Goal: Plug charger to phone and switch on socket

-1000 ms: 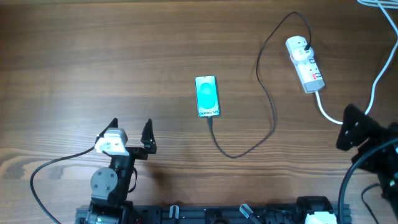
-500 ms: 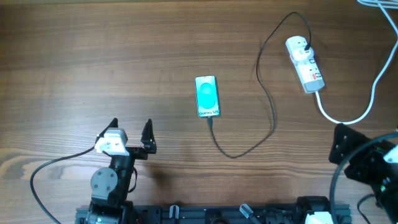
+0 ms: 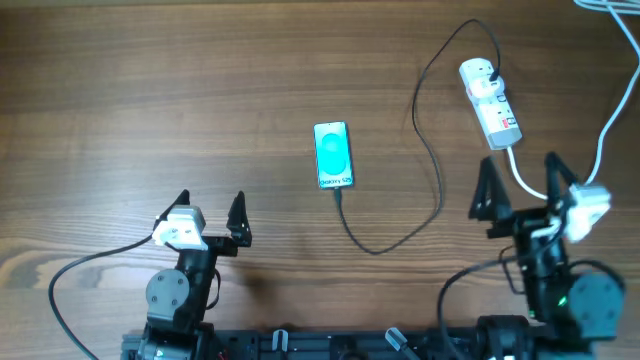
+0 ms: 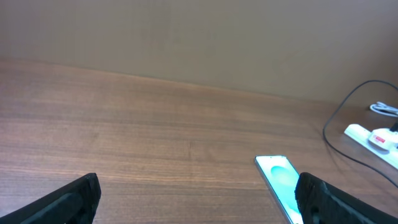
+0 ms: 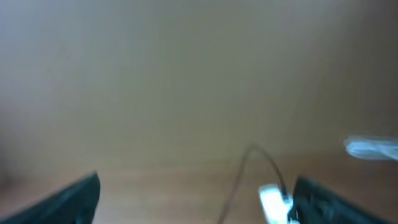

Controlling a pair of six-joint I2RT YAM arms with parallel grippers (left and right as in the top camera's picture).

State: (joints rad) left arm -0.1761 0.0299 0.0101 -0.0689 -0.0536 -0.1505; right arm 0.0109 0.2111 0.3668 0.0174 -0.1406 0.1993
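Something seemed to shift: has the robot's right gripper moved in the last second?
Yes. The right gripper swung left, from the picture's edge to just below the long white power strip.

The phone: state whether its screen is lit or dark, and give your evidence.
Lit. The phone lies flat, face up, its screen bright blue-teal in the overhead and left wrist views.

The counter [image 3: 150,90] is mid-brown wood, with darker grain streaks running along its length. The phone [image 3: 333,155] has a bright teal screen, darker at the centre, framed by a white edge. The charger [image 3: 440,195] is black. The socket [image 3: 490,117] is white with red marks, and its cord [image 3: 610,125] is white too. The left claw [image 3: 210,200] and right claw [image 3: 520,165] are black, each with a white block behind.
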